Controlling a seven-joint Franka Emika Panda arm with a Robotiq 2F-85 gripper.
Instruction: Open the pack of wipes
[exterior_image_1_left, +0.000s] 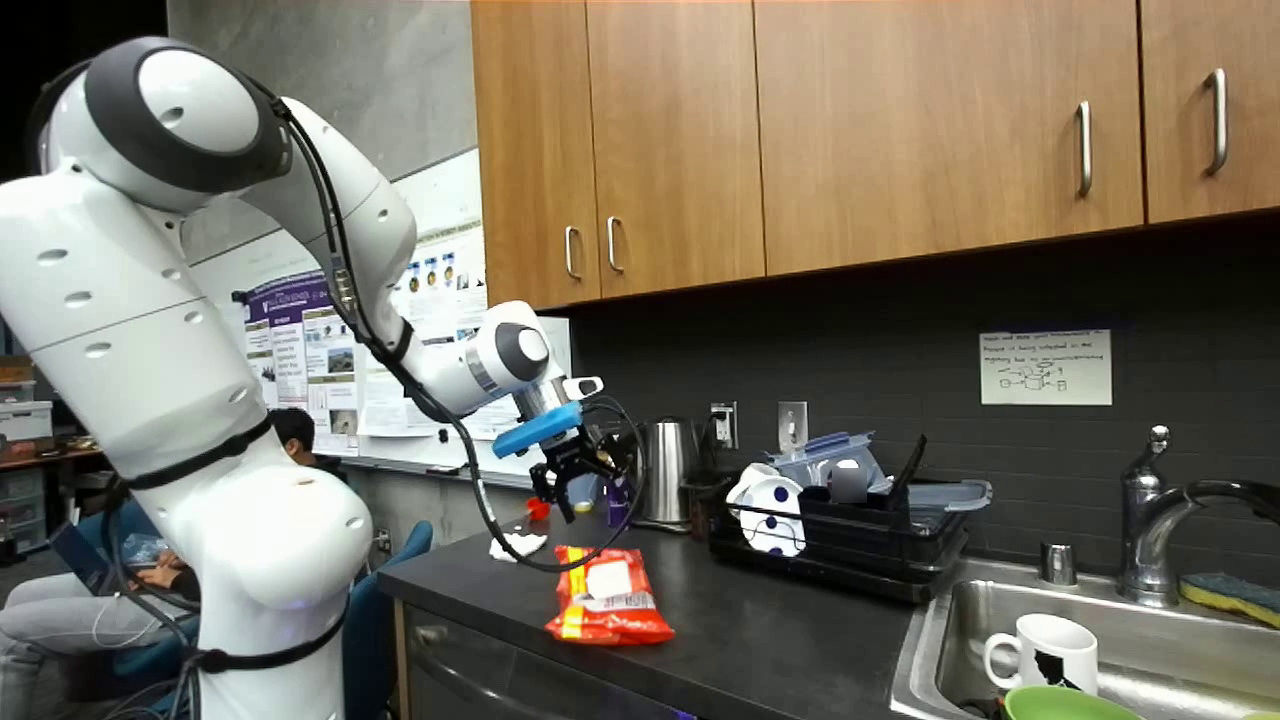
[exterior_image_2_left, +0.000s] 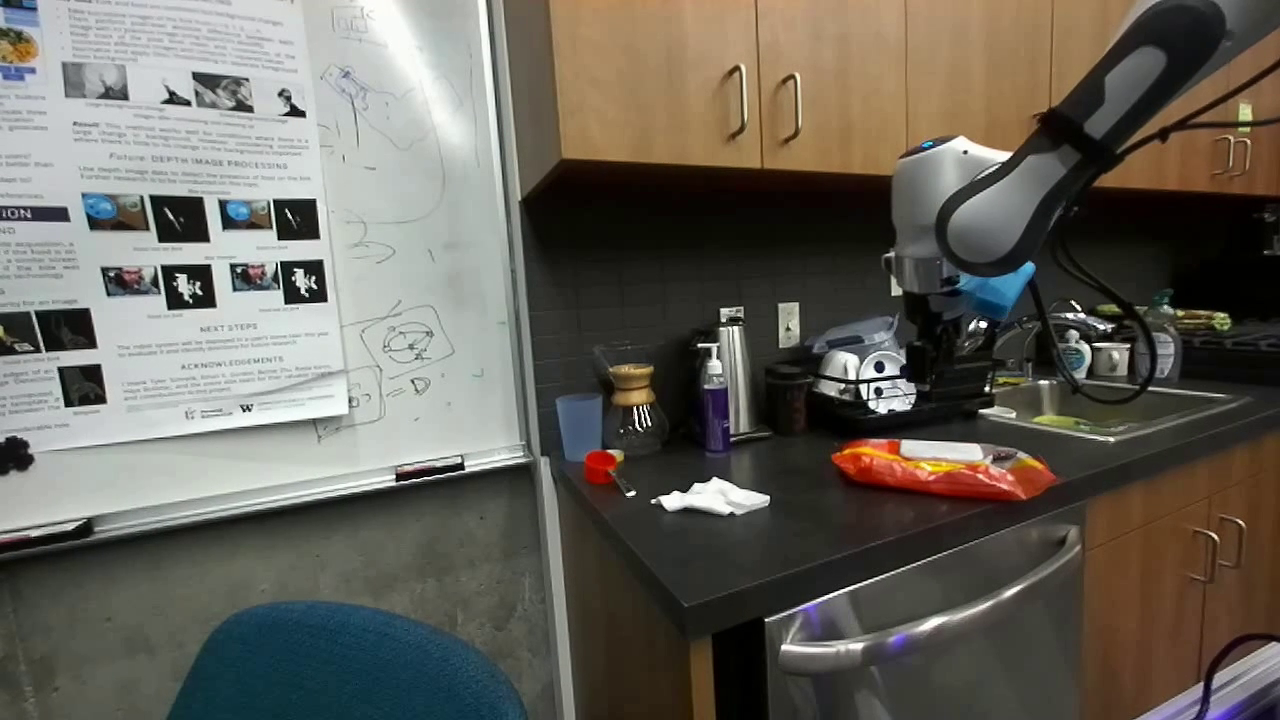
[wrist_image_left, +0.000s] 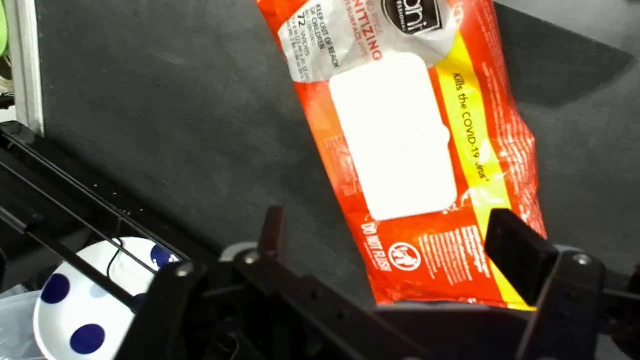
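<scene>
Fingers (wrist_image_left: 520, 252) wide apart, gripper (wrist_image_left: 397, 245) hangs over the counter (wrist_image_left: 175, 125)! Pack of wipes (exterior_image_1_left: 610, 600) lies on it, below, w/ white patch (wrist_image_left: 395, 140) up; dish rack (exterior_image_1_left: 855, 560) nr it, spotted dish (wrist_image_left: 92, 315) inside; sink (exterior_image_1_left: 1180, 655) farther off, approx. past rack.

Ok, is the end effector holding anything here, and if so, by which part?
Nothing is held: the end effector stands open, and the pack of wipes lies on the counter.
</scene>
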